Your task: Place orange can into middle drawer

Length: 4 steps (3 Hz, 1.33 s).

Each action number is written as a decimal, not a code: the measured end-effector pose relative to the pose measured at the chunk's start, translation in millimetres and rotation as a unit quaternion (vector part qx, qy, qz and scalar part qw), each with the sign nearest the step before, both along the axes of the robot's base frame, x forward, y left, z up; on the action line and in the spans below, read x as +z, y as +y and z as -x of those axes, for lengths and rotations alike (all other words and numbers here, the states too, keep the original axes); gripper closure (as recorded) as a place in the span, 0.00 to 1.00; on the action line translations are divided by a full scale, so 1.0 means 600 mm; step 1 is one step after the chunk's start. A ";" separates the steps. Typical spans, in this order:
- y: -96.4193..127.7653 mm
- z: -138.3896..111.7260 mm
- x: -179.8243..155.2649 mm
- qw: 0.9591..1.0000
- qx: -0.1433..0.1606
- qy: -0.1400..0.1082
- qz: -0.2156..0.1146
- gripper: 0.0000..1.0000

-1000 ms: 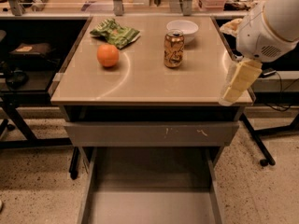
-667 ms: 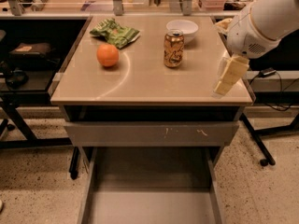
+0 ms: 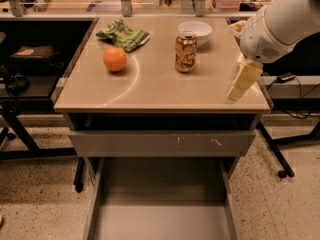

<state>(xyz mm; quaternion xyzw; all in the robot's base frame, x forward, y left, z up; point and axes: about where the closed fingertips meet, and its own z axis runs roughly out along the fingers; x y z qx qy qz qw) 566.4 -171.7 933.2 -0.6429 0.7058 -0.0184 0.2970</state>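
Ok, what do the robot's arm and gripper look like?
The arm is bulky, rounded and white, with a thin tan seam ring and a small vent grille near its wrist. The gripper, over the right edge of the table as seen, is pale cream-yellow, flat and blocky. No cables or markings show.

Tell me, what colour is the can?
The can is golden-orange with dark swirls, seen in the camera view. The gripper hangs right of it.

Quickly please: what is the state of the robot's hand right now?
Pale yellow hand: above the right edge of the beige tabletop, apart from the golden-orange soda can; open or closed cannot be told.
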 end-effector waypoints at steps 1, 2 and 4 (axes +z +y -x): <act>-0.010 -0.041 -0.030 0.999 -0.012 -0.014 -0.031 0.00; -0.011 -0.091 -0.050 0.996 -0.022 -0.030 -0.082 0.00; 0.003 -0.152 -0.091 0.982 -0.011 -0.001 -0.188 0.00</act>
